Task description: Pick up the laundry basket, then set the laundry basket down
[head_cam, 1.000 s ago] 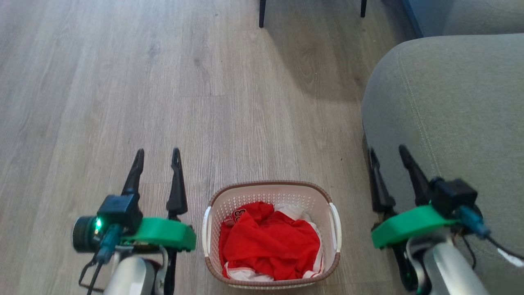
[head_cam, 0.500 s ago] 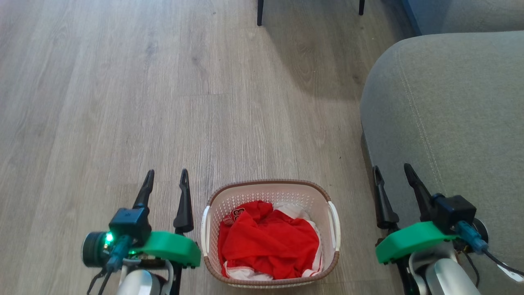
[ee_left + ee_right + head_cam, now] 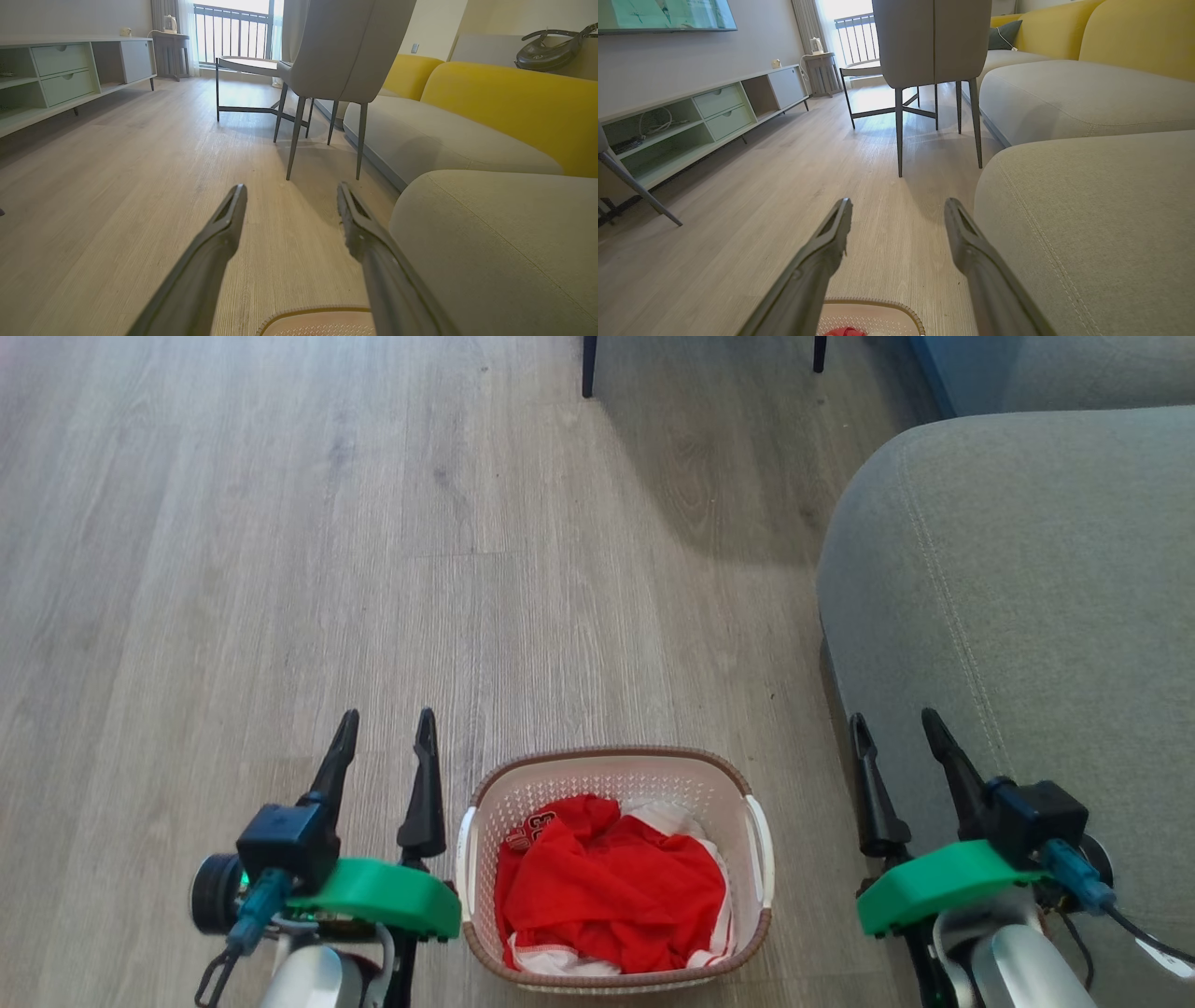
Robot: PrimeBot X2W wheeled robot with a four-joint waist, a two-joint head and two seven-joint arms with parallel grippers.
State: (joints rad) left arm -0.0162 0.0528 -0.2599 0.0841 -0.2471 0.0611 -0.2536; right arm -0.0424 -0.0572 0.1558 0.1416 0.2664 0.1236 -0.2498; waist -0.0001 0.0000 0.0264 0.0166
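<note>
on the wood floor (image 3: 280, 569), close before the robot, the laundry basket (image 3: 611, 753) sits upright with red-and-white clothes (image 3: 607, 887) heaped inside. the left claw (image 3: 388, 714) hovers just beside the basket's left handle, fingers spread and pointing forward, holding nothing. the right claw (image 3: 891, 716) hangs farther off from the right handle, beside the grey sofa (image 3: 1027, 569), its fingers likewise spread and empty. both forearms reach forward side by side, flanking the basket.

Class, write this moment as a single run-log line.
laundry basket: on floor, ungrasped | left end effector: open, beside left handle | right end effector: open, right of basket, by sofa
</note>
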